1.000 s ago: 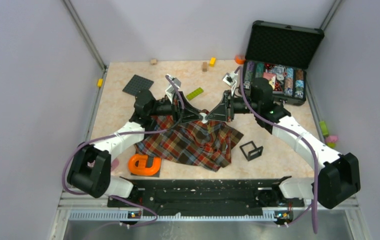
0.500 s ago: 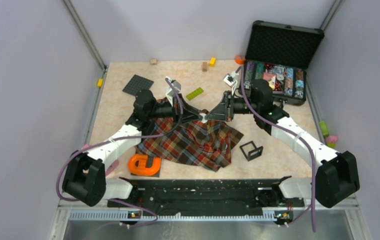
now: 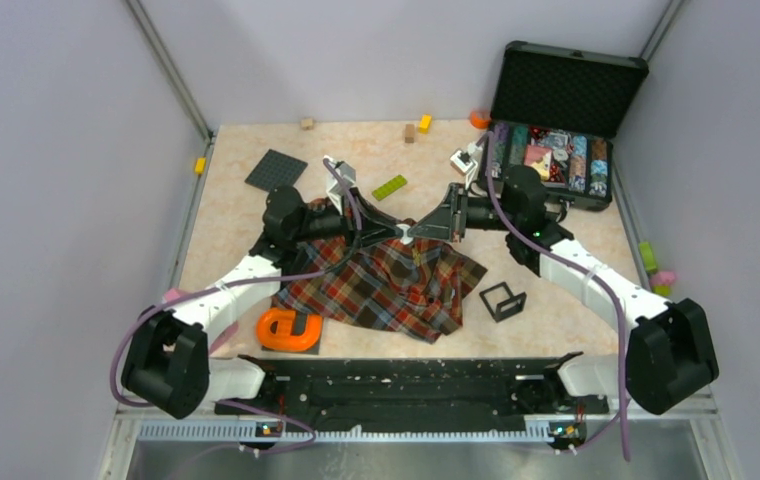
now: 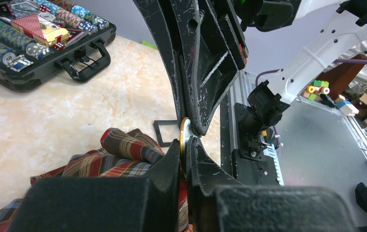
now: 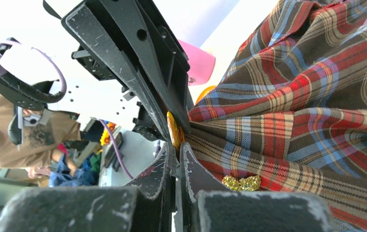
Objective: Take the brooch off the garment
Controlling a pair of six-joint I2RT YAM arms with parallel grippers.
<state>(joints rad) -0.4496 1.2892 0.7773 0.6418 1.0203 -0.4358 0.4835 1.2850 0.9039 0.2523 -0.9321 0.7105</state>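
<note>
Pinching the brooch [image 4: 184,129] by its rim, likely stiff and slippery, left gripper [image 4: 185,144] meets clamped-shut right gripper [image 5: 176,145] over limp shirt [image 5: 292,96]

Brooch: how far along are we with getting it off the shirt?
Done: the approach. The left tool and right tool are both shut on the brooch from opposite sides. In hand: the disc is held well above the garment. Left: the brooch looks already free of the cloth, so no detaching remains.
</note>
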